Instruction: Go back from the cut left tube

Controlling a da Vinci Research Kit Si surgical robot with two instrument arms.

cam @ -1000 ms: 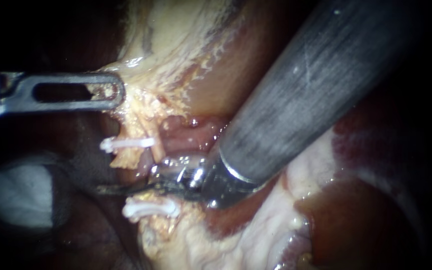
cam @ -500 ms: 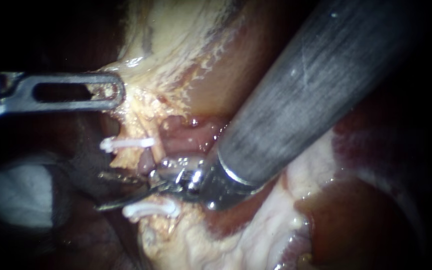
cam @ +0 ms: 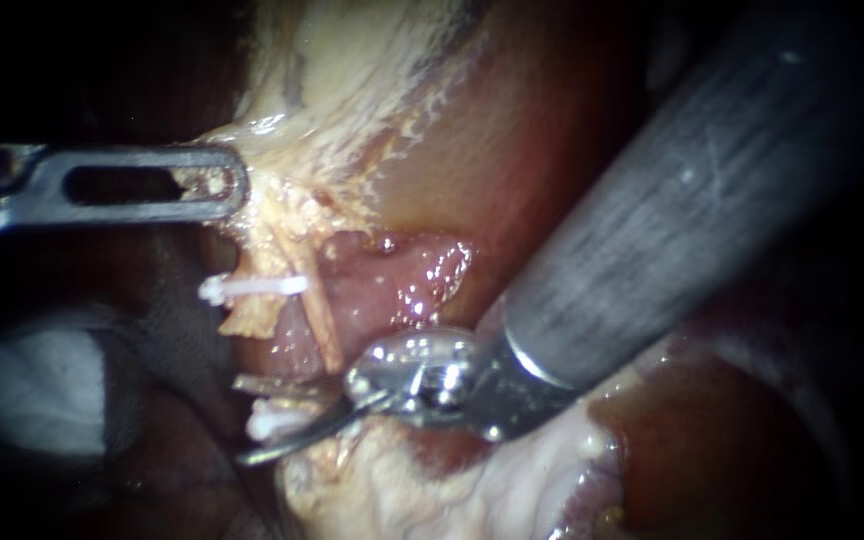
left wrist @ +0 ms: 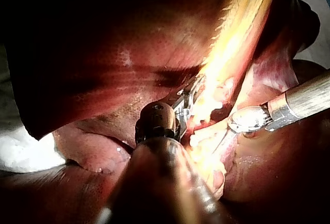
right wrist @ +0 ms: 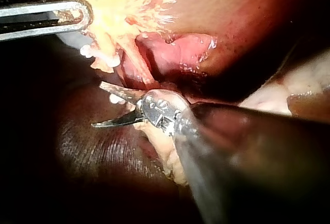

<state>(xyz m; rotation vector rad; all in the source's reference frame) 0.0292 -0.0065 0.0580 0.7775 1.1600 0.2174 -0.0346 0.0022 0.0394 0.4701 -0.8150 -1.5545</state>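
Pincer of right instrument (cam: 244, 420) spread, empty, lower centre; of left instrument (cam: 239, 185) clamping tissue (cam: 287, 215), upper left. Likely soft, slippery cut left tube (cam: 297, 335): grasp beside clip (cam: 252, 288).

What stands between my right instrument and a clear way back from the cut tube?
Nothing visible blocks the way back along its shaft. The right instrument has open jaws, and the lower clip shows between them; I cannot tell whether they touch.

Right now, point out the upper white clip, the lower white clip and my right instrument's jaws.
upper white clip (cam: 252, 288), endoscope view, middle of its bar.
lower white clip (cam: 267, 422), endoscope view, its visible white end.
right instrument (right wrist: 97, 105), right wrist view, midway between its open blade tips.
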